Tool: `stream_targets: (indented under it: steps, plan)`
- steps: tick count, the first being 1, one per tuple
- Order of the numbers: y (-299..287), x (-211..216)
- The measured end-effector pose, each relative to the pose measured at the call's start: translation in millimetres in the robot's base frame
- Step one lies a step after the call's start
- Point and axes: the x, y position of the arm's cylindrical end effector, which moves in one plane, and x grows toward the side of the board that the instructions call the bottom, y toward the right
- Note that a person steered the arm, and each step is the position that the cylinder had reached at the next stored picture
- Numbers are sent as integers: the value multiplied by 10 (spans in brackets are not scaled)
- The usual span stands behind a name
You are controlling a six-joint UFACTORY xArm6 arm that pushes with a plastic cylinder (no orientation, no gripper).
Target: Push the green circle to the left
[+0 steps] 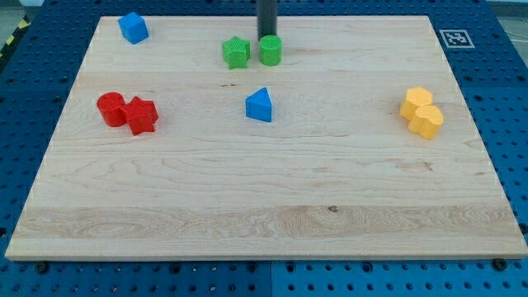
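Dark rod's lower end, my tip (268, 37), just behind green circle (271, 50), beside green star (236, 53).

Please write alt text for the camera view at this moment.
My tip sits just behind the green circle, which lies right of the green star near the wooden board's top edge. Elsewhere: a blue block top left, a blue triangle mid-board, two touching red blocks left, two touching yellow blocks right.

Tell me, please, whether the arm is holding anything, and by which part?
Nothing is held: my tip stands just behind the green circle.
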Motion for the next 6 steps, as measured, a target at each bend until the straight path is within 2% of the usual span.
stream_targets:
  steps: [1,3,4,6]
  plan:
    - [391,2]
    - [-48,83]
    - [-68,83]
    - [310,174]
